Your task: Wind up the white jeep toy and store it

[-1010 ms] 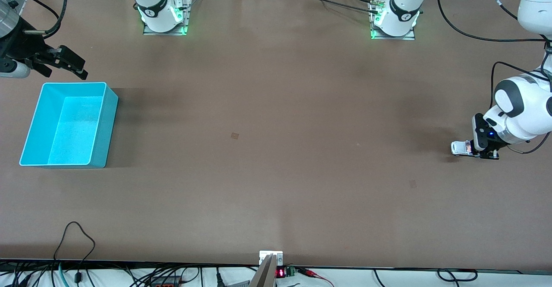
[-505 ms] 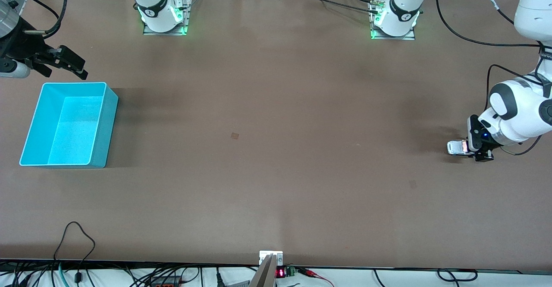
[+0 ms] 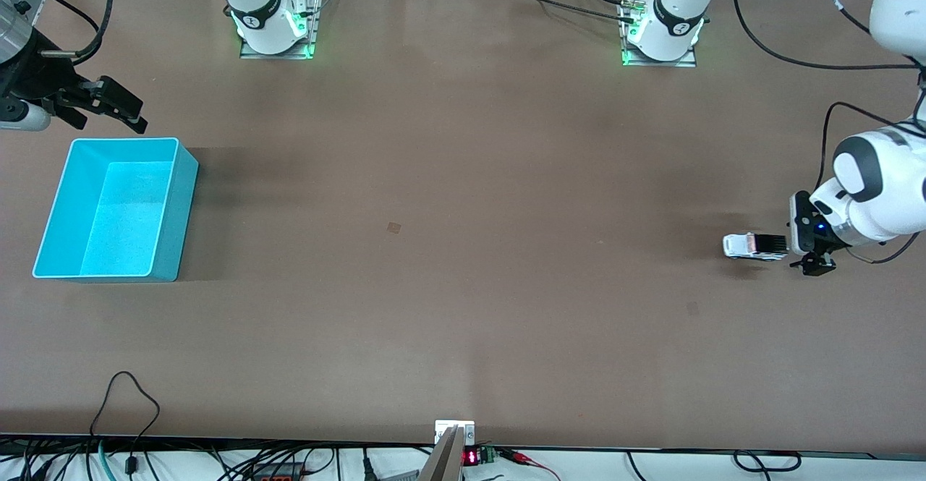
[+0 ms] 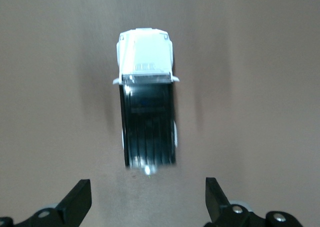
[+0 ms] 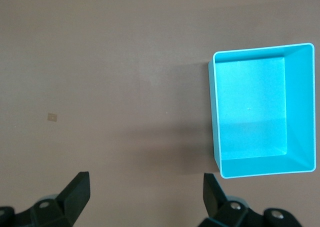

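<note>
The white jeep toy (image 3: 754,247), boxy with a black roof panel, stands on the brown table toward the left arm's end. In the left wrist view the jeep (image 4: 147,119) is blurred and lies clear of the fingertips. My left gripper (image 3: 804,248) is open and empty, low beside the jeep's rear, not touching it; in its own view it (image 4: 148,207) shows both fingers spread wide. The cyan bin (image 3: 116,208) is empty at the right arm's end. My right gripper (image 3: 116,105) is open and empty, waiting up by the bin's edge nearest the bases; its own view (image 5: 146,194) shows the bin (image 5: 262,112).
A small tan mark (image 3: 393,227) lies on the table's middle. Both arm bases (image 3: 273,29) stand along the table edge farthest from the front camera. Cables (image 3: 126,394) hang over the near edge.
My left gripper has opened and let go of the jeep. The jeep has rolled away from it toward the table's middle. The right arm has not moved.
</note>
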{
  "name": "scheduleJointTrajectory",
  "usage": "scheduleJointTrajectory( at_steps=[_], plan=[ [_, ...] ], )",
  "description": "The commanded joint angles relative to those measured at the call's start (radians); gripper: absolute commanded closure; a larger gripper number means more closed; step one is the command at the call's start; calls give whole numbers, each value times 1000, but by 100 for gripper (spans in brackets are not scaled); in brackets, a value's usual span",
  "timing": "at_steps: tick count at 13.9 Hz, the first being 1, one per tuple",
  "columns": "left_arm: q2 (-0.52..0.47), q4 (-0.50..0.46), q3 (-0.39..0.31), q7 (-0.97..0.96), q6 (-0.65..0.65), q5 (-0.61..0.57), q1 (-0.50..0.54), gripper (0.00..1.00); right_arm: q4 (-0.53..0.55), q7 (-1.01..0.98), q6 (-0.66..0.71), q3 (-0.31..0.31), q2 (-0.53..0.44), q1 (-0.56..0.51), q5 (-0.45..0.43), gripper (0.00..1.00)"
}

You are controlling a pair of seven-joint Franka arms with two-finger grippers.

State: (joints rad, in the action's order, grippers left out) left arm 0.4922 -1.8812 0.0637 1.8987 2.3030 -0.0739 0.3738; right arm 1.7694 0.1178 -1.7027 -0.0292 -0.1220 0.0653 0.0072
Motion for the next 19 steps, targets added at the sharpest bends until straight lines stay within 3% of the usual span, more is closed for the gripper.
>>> scheduleJointTrajectory(
  at_steps=[1, 8, 14, 19],
  plan=[
    [-41, 87, 11, -108, -210, -17, -26, 0, -5, -6, 8, -6, 1, 5, -1, 0],
    [-41, 345, 44, -473, -603, -18, -119, 0, -5, -7, 9, -6, -2, 5, -1, 0],
    [-46, 525, 47, -855, -844, -17, -231, 0, -5, -7, 9, -6, -2, 7, -1, 0],
    [-141, 505, 33, -1252, -856, -14, -312, 0, -5, -7, 9, -6, -2, 5, -1, 0]
  ],
)
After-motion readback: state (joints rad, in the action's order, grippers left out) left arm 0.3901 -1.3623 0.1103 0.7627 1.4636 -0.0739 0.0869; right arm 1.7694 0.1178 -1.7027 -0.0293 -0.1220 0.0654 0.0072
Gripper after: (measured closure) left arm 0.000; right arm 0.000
